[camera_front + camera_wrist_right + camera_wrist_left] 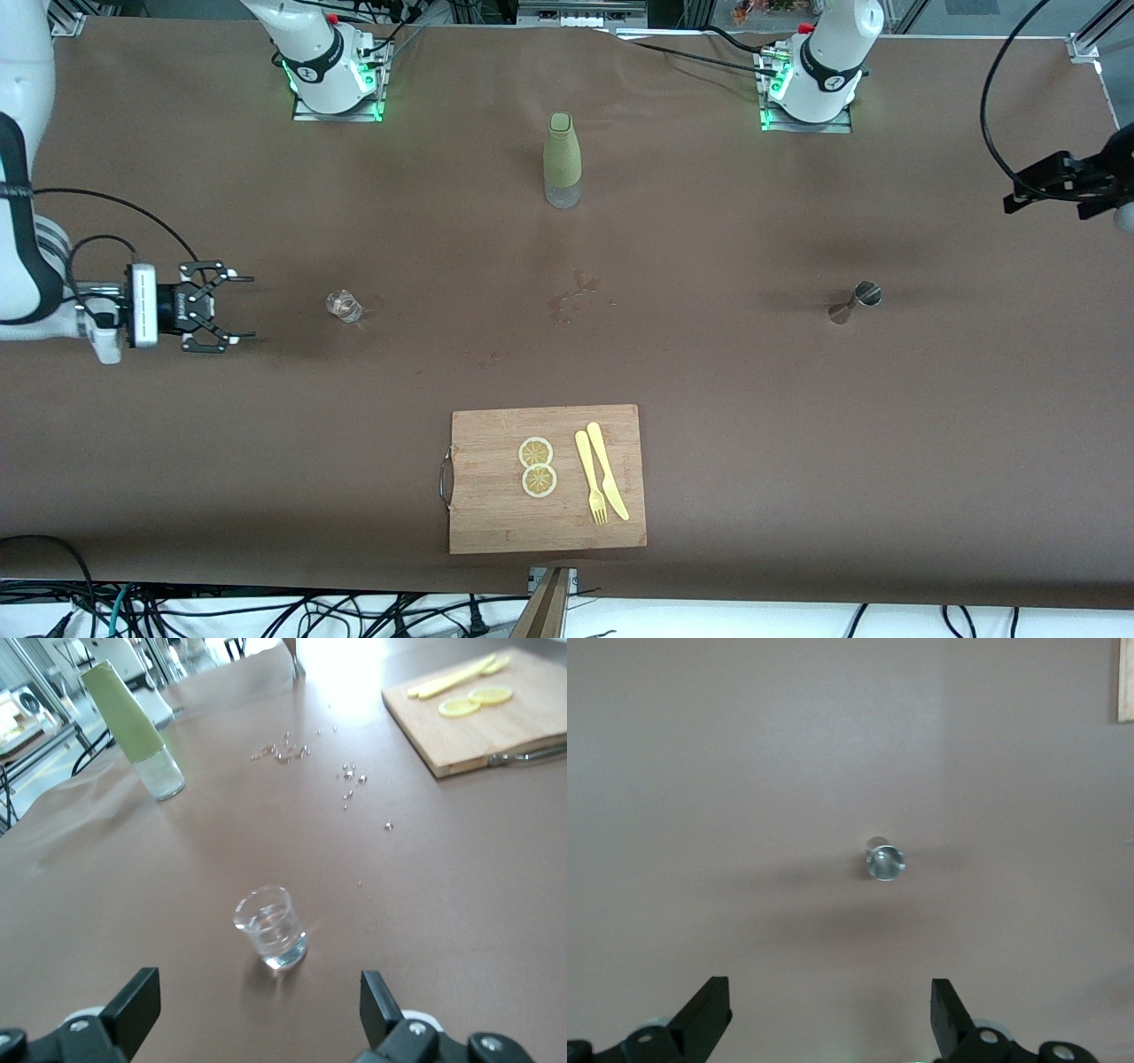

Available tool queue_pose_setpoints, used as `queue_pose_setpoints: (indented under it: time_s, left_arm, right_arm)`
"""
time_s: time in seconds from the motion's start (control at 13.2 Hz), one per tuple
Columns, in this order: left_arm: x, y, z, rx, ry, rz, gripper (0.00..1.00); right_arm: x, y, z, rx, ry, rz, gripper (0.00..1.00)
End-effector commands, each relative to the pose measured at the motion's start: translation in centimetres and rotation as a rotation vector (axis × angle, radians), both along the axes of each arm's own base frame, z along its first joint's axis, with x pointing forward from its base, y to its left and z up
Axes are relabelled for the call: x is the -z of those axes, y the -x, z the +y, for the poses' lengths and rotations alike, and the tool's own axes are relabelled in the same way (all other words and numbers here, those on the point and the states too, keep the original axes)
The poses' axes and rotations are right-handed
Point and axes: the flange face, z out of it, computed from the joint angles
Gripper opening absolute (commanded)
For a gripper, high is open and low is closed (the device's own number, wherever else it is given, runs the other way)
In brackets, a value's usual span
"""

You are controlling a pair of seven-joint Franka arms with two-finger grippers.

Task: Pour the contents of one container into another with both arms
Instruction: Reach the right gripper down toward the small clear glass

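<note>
Bottle stands mid-table between the bases, farthest from the front camera, glass sits toward the right arm's end, jigger toward the left arm's end, and the cutting board lies nearest, carrying lemon slices beside fork and knife.

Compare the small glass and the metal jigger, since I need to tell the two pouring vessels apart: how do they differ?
The small glass is clear, the metal jigger opaque and silvery. The glass is a plain tumbler; the jigger pinches in at its waist. The glass stands toward the right arm's end of the table, facing the open right pincer; the jigger stands toward the left arm's end, under the left wrist camera. Both stand upright on the brown table, ungripped.
</note>
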Motion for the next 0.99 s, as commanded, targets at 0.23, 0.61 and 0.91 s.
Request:
queue_pose_setpoints:
  time_s: [0.23, 0.61, 0.91]
  left_arm:
    - [8.8, 0.7, 7.5, 0.301, 0.087, -0.031, 0.99]
    - [18.5, 3.3, 15.1, 0.546, 0.325, -0.12, 0.99]
    - [27.2, 4.4, 17.1, 0.767, 0.536, -0.273, 0.99]
  right_arm:
    - [2.0, 0.1, -0.2, -0.038, -0.087, -0.098, 1.0]
    - [7.9, 1.9, 1.0, -0.06, -0.208, -0.104, 1.0]
    - [12.2, 3.0, 2.3, -0.043, -0.281, -0.118, 1.0]
